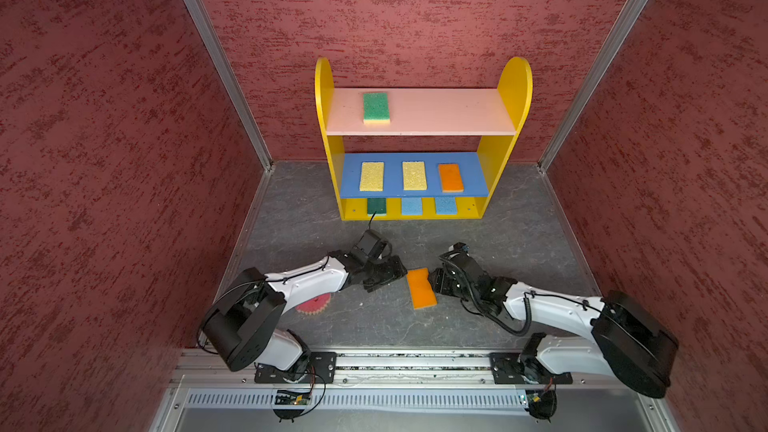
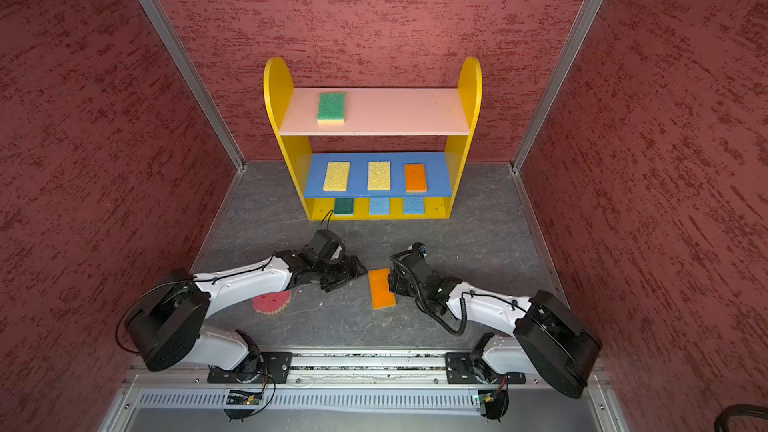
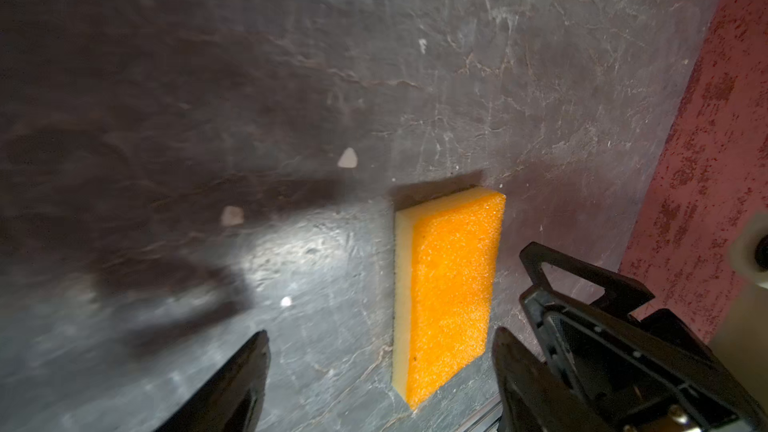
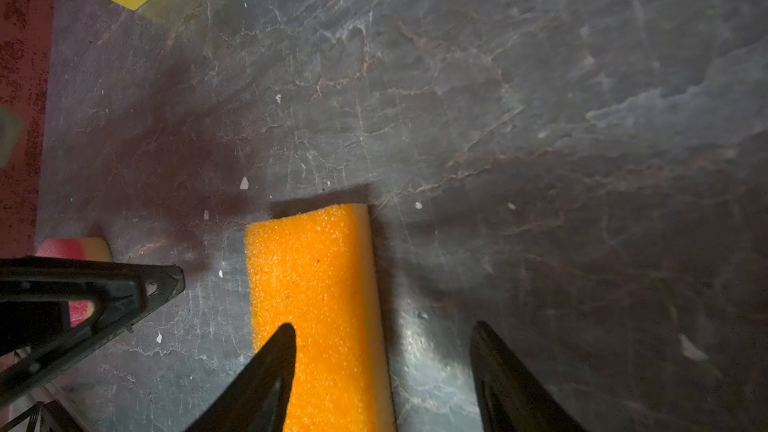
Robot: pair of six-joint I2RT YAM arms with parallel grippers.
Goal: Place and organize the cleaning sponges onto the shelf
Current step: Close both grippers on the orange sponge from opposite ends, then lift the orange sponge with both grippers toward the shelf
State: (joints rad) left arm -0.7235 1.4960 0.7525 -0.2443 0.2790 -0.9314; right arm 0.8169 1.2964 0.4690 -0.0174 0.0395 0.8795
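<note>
Right wrist view: right gripper point(image 4: 382, 326) fingers apart, straddling flat orange rectangular foam sponge's point(image 4: 316, 276) long edge. In both top views left gripper point(image 1: 390, 274) at sponge's 9 o'clock, fingers apart.

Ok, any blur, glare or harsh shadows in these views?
Both top views: clear, no glare. Left wrist view: smeared away from the orange sponge, glare on the floor beside it. Right wrist view: sharper, hard shadow along the sponge, glare alongside.

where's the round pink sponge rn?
In both top views the round pink sponge lies on the grey tabletop, partly hidden under the left arm, left of the loose orange sponge.
</note>
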